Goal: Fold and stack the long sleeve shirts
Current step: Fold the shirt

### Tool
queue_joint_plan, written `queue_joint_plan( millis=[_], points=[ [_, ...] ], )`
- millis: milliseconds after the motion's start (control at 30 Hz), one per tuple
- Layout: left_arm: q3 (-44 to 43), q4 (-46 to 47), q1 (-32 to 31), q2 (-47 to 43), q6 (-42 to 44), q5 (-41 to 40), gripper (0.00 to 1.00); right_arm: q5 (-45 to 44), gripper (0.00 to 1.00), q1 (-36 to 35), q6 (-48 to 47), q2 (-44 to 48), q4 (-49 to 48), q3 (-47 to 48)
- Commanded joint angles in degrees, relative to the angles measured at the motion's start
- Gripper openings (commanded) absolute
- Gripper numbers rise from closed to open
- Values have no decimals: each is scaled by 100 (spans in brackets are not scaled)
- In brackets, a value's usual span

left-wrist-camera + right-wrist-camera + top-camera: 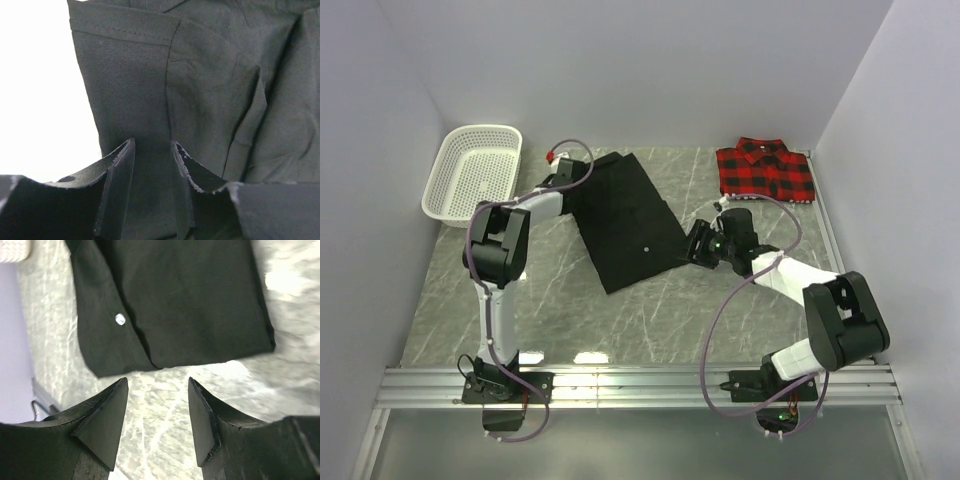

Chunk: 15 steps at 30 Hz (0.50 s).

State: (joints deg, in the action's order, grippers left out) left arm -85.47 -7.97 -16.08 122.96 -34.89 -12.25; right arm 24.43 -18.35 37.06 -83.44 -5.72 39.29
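Observation:
The black shirt (628, 215) lies flat on the marble table as a long folded strip, running from the far middle toward the near centre, with a pale button (120, 319) showing. My left gripper (563, 183) is at its far left edge. In the left wrist view the left gripper (152, 142) has its jaws part open, with the black shirt (210, 90) lying between and under them. My right gripper (696, 243) is just off the strip's near right edge, open and empty over bare marble (157, 380). The red-and-black plaid shirt (767, 170) lies folded at the far right.
A white mesh basket (475, 170) stands at the far left, close to the left arm. The grey side walls close in the table on the left, the right and the back. A metal rail (640, 385) runs along the near edge.

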Motion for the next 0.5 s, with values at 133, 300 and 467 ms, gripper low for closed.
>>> queue_joint_plan(
  millis=[133,300,467],
  points=[
    [1786,-513,8,-991,-1861,267,40,-825,58,-11,100,302,202,-106],
    [3409,-321,-1,-2230,-3029,547,42,-975,56,24,240,-49,142,79],
    [5230,164,-71,-4029,-3919,988,49,-799,54,68,188,-444,-132,316]
  ],
)
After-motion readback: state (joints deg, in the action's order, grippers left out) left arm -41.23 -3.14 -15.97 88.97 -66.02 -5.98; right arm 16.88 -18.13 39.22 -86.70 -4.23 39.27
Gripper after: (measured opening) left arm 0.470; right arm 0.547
